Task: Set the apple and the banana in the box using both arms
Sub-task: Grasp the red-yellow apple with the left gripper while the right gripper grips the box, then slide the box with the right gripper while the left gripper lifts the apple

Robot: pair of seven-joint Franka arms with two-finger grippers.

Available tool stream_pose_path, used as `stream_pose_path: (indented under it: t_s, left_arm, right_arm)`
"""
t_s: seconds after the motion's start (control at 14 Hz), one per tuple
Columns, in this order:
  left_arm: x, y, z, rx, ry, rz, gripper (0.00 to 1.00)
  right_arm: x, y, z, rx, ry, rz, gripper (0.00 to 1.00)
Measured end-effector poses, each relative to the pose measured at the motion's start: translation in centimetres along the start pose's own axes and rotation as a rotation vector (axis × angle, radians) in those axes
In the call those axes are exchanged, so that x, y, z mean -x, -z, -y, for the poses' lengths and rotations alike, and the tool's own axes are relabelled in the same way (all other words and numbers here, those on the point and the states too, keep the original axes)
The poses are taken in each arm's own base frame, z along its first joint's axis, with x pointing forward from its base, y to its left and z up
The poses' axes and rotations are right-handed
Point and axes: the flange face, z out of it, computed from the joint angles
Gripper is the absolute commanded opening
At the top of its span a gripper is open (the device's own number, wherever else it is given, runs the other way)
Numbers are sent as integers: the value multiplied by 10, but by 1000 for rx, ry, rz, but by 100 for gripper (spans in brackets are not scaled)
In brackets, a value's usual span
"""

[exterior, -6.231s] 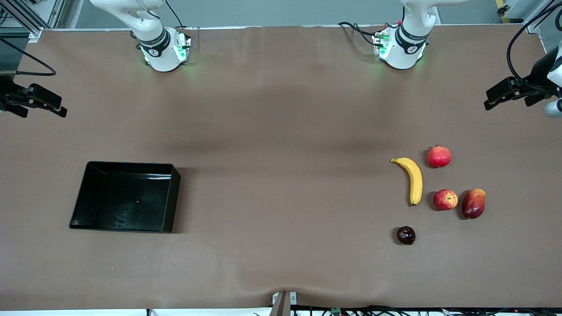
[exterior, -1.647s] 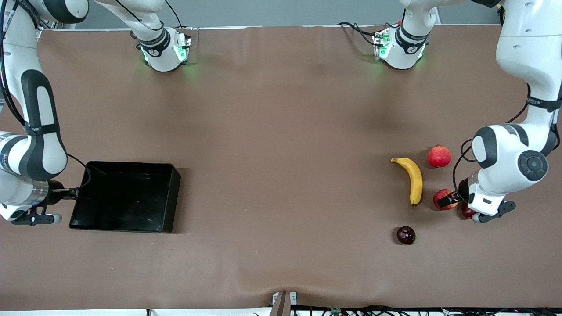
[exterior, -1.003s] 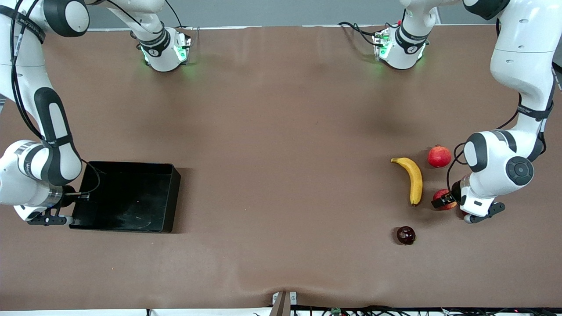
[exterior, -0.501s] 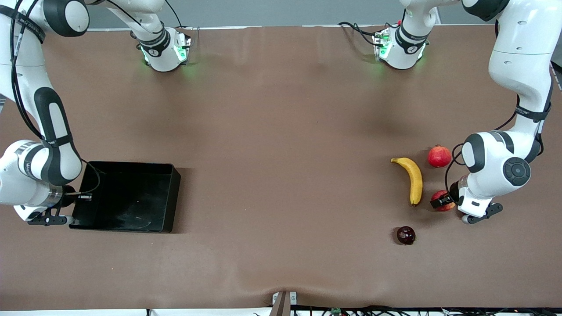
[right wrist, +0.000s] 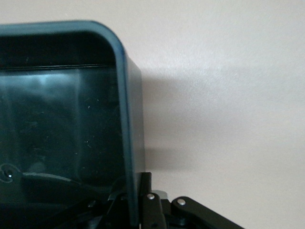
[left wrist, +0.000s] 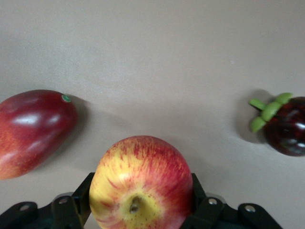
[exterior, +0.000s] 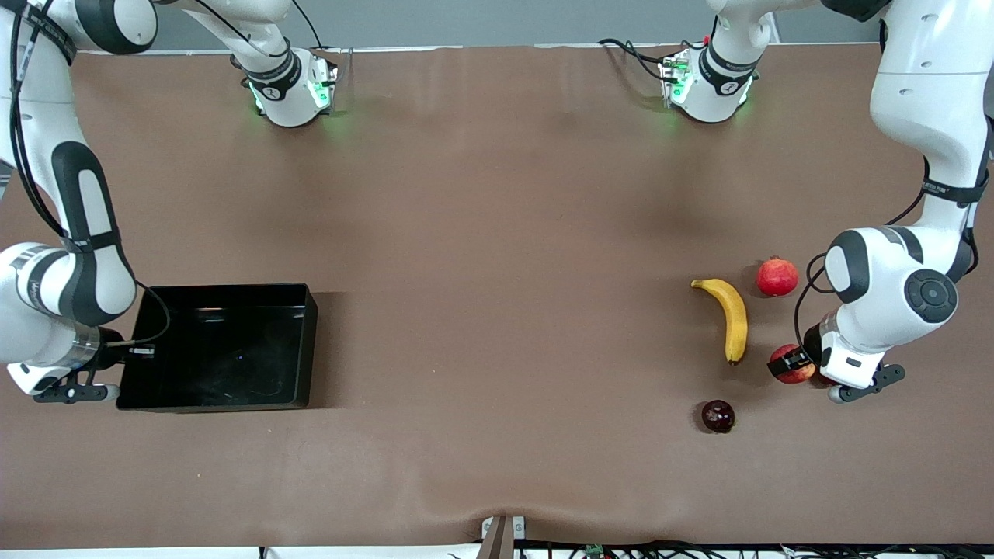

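Observation:
My left gripper (exterior: 794, 365) is shut on the apple (exterior: 788, 369), a little above the table near the left arm's end. In the left wrist view the red-and-yellow apple (left wrist: 143, 181) sits between the two dark fingers (left wrist: 78, 202), stem dimple facing the camera. The yellow banana (exterior: 733, 318) lies on the table beside the apple, toward the right arm's end. My right gripper (exterior: 128, 352) is shut on the end wall of the black box (exterior: 225, 290). In the right wrist view the box wall (right wrist: 125, 119) runs between the jaws of the right gripper (right wrist: 136, 193).
A pomegranate (exterior: 777, 276) lies farther from the camera than the apple. A dark mangosteen (exterior: 718, 416) (left wrist: 286, 125) lies nearer. A red mango (left wrist: 33, 129) lies beside the apple, mostly hidden under the left wrist in the front view.
Both arms came in from the table ends. My left gripper closed on the apple and lifted it slightly. My right gripper took the box wall; the box shifted slightly toward it.

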Motion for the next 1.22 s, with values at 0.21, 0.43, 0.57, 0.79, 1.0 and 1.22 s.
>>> stream_pose_path:
  t_s: [0.21,0.43,0.57,0.79,1.0,1.22]
  left_arm:
    - [-4,28,-6,-10,-7,20,0]
    - [-10,63,-15,-22,-15,63,0]
    - [-15,87,-24,-23,-25,78,0]
    - [-23,114,-30,-20,-28,70,0]
    - [-21,119,-39,-17,-40,67,0]
    - [-17,125,-52,-19,-31,77,0]
  right_arm:
    - [-6,24,21,4,32,-27,0]
    - [-11,43,59,0,84,-12,0]
    - [-13,53,89,-6,126,5,0]
    - [-17,59,144,-36,178,6,0]
    - [-18,56,210,-61,174,12,0]
    - [-12,54,284,-58,87,26,0]
